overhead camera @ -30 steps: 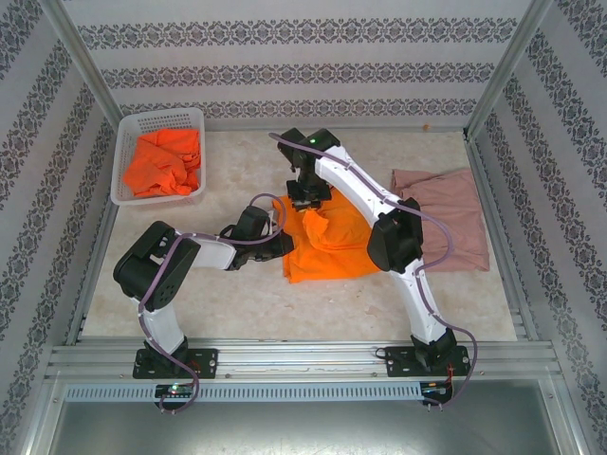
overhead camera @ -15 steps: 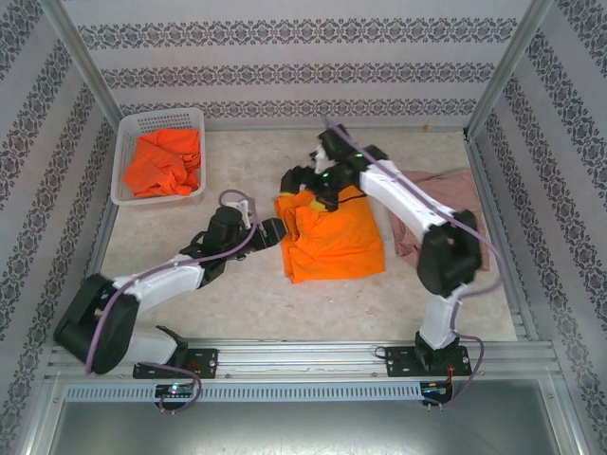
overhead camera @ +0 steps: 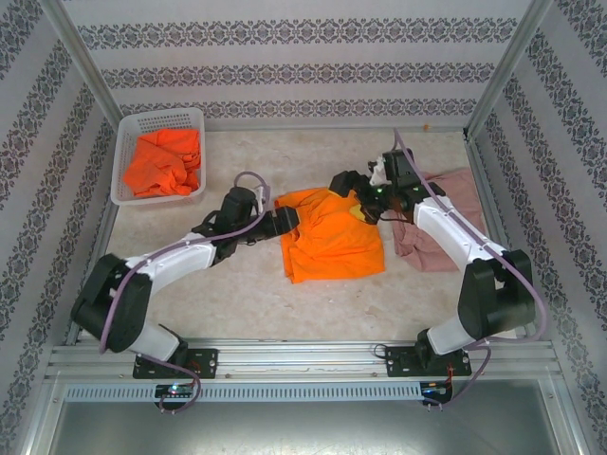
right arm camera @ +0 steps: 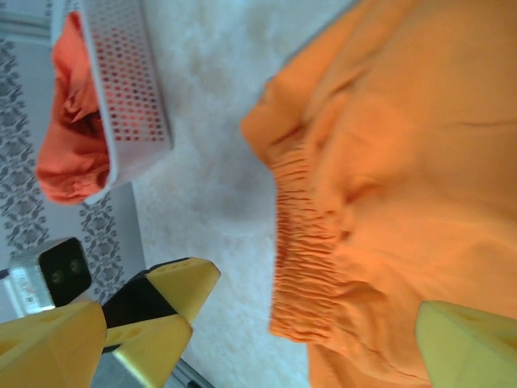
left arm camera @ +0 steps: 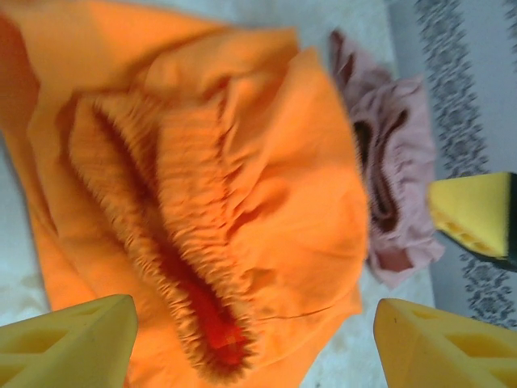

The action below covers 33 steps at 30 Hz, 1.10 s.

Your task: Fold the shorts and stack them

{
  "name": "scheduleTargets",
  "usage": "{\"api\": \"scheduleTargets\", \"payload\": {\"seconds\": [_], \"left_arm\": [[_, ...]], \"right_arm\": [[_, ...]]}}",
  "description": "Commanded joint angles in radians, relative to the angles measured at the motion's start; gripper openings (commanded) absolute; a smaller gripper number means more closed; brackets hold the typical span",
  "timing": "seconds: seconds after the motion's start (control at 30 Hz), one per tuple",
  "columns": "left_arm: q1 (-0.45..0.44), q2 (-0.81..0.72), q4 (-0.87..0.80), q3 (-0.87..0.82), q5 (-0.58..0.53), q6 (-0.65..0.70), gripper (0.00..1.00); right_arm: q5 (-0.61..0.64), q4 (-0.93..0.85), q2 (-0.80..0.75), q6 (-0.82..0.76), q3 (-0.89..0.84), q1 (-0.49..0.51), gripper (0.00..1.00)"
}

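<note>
Both open and empty, left gripper (overhead camera: 287, 221) at the left edge and right gripper (overhead camera: 353, 190) at the far edge of the rumpled orange shorts (overhead camera: 332, 245) mid-table, so a grasp may pinch one layer only, skewing the fold, or snag the pink shorts (overhead camera: 446, 237) just beside on the right.

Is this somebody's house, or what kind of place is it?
Probably a robot practice booth, not a house: a left arm and right arm bolted to a metal rail, and patterned wall panels boxed close around one table.
</note>
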Motion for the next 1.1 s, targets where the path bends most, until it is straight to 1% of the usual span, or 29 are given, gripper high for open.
{"api": "scheduleTargets", "payload": {"seconds": [0.0, 0.17, 0.27, 0.37, 0.4, 0.43, 0.5, 0.53, 0.57, 0.73, 0.93, 1.0, 1.07], "left_arm": [[-0.015, 0.061, -0.007, 0.033, 0.045, -0.048, 0.77], [-0.022, 0.161, 0.013, 0.085, 0.057, -0.066, 0.76], [-0.026, 0.219, 0.027, 0.118, 0.068, -0.076, 0.71], [-0.03, 0.276, 0.046, 0.144, 0.091, -0.093, 0.64], [-0.032, 0.292, 0.054, 0.149, 0.092, -0.1, 0.58], [-0.034, 0.305, 0.054, 0.156, 0.093, -0.102, 0.51], [-0.035, 0.328, 0.045, 0.173, 0.093, -0.102, 0.39], [-0.035, 0.337, 0.041, 0.184, 0.096, -0.1, 0.32], [-0.036, 0.341, 0.035, 0.192, 0.098, -0.097, 0.28], [-0.035, 0.309, -0.049, 0.264, 0.088, -0.043, 0.0], [-0.035, 0.256, -0.197, 0.431, 0.096, 0.032, 0.0], [-0.035, 0.235, -0.234, 0.468, 0.097, 0.047, 0.0], [-0.032, 0.202, -0.251, 0.47, 0.093, 0.055, 0.0]], "right_arm": [[-0.031, 0.066, -0.072, 0.017, -0.039, -0.032, 0.98], [-0.034, 0.071, -0.082, 0.01, -0.073, -0.055, 0.98], [-0.034, 0.074, -0.074, 0.01, -0.083, -0.057, 0.98], [-0.036, 0.079, -0.066, 0.01, -0.091, -0.059, 0.98], [-0.036, 0.08, -0.064, 0.009, -0.093, -0.06, 0.98], [-0.038, 0.081, -0.062, 0.008, -0.094, -0.06, 0.98], [-0.04, 0.082, -0.058, 0.007, -0.098, -0.06, 0.98], [-0.043, 0.084, -0.057, 0.008, -0.102, -0.06, 0.98], [-0.043, 0.086, -0.056, 0.008, -0.104, -0.061, 0.98], [-0.051, 0.088, -0.061, 0.003, -0.111, -0.077, 0.98], [-0.043, 0.094, -0.098, 0.005, -0.12, -0.135, 0.98], [-0.046, 0.09, -0.107, 0.004, -0.12, -0.149, 0.98], [-0.052, 0.082, -0.109, 0.0, -0.118, -0.156, 0.98]]}}
